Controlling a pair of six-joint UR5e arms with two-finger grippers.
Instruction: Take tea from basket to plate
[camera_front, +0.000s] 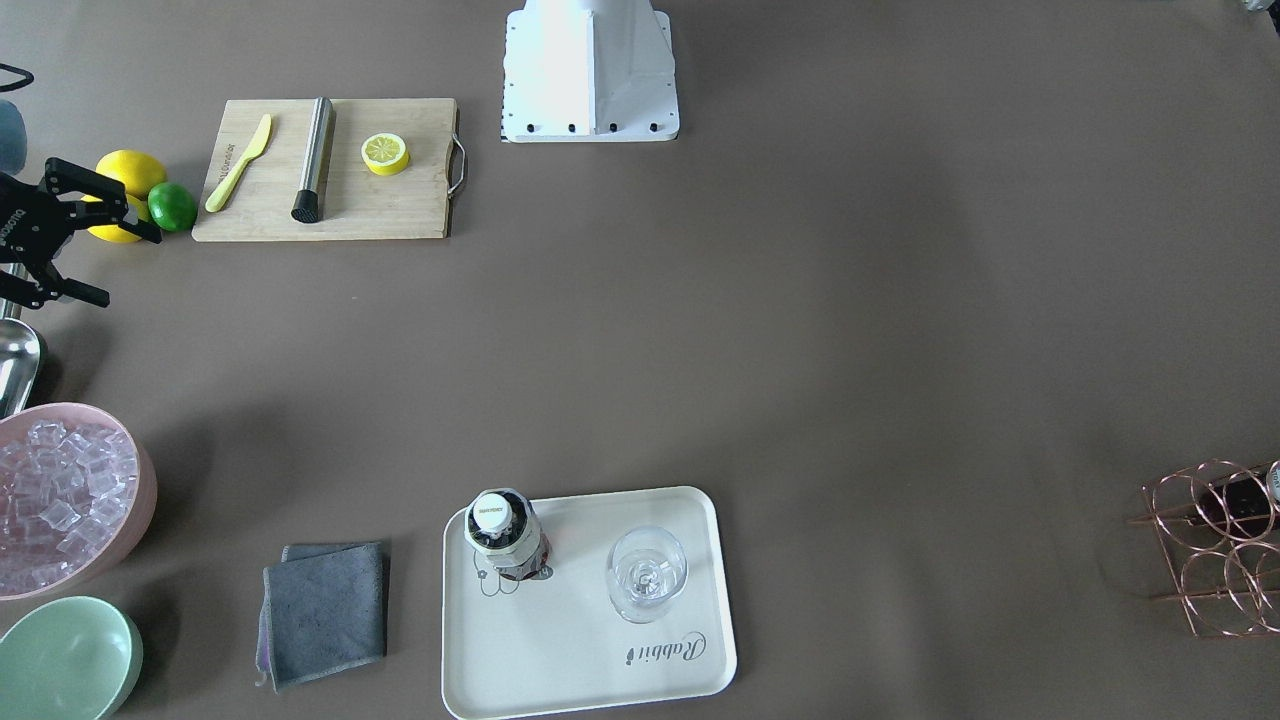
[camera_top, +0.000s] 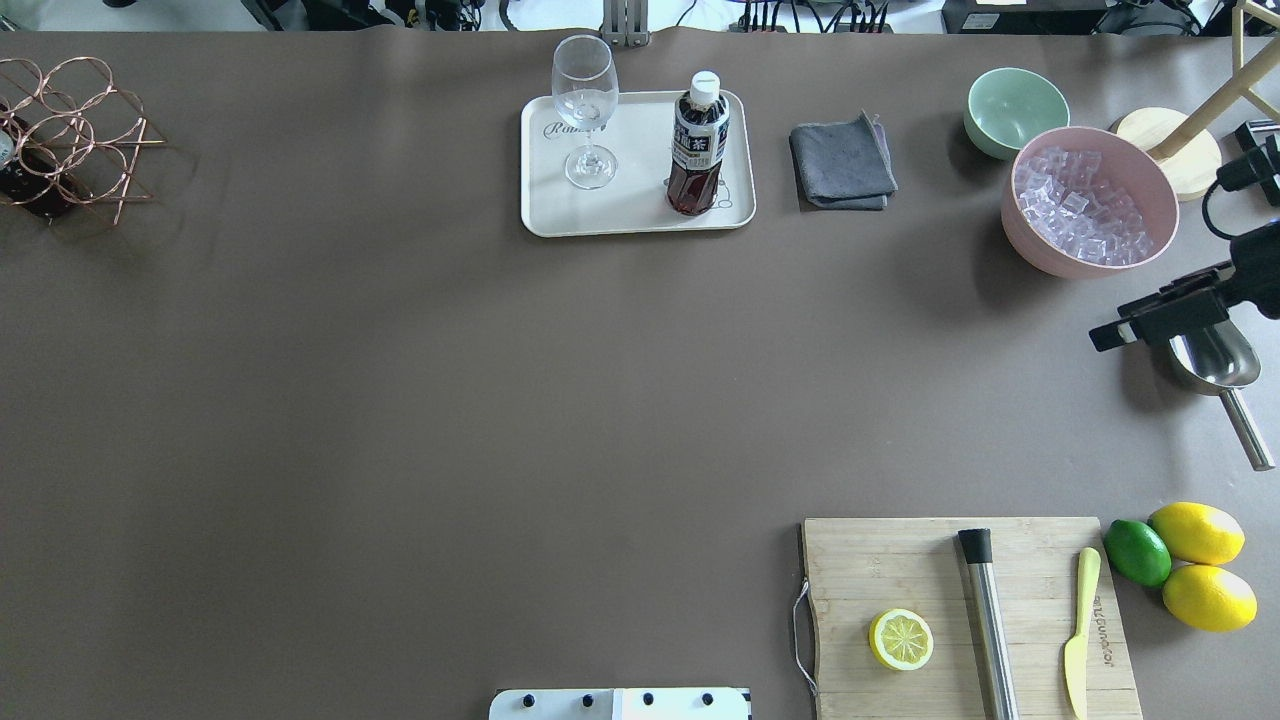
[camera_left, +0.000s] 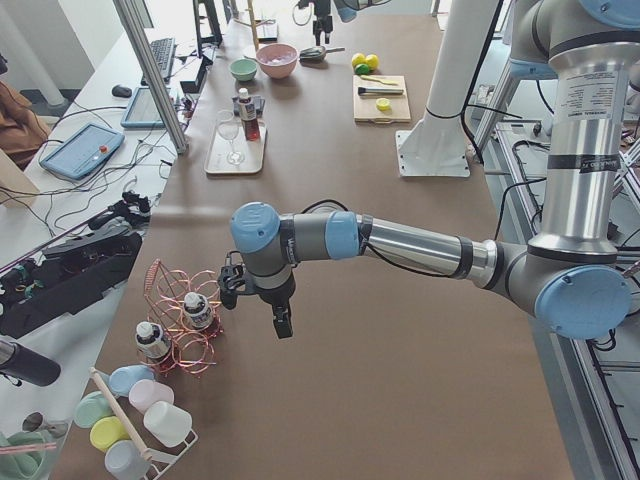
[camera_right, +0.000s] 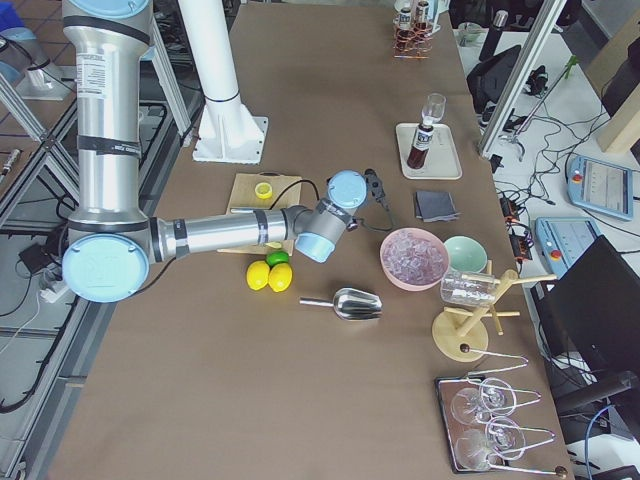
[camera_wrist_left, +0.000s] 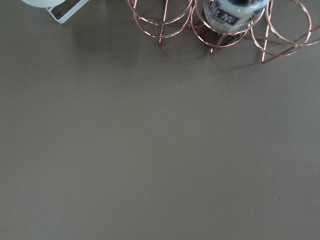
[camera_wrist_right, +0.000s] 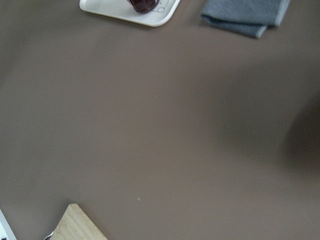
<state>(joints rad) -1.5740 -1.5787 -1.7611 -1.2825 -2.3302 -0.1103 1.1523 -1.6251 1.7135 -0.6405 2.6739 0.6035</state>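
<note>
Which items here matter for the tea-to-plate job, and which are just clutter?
Job: tea bottle standing on the plate; basket holding two more bottles.
Lying about: wine glass, grey cloth, mint bowl, ice bowl, scoop, cutting board, lemons, lime.

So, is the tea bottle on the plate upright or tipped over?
Upright: the tea stands on its base on the plate, seen full-height in the overhead view.

Setting: robotics lab bench.
Aluminium frame post, teach pendant and loose cables flank brown-covered table; white robot pedestal bolted on.
</note>
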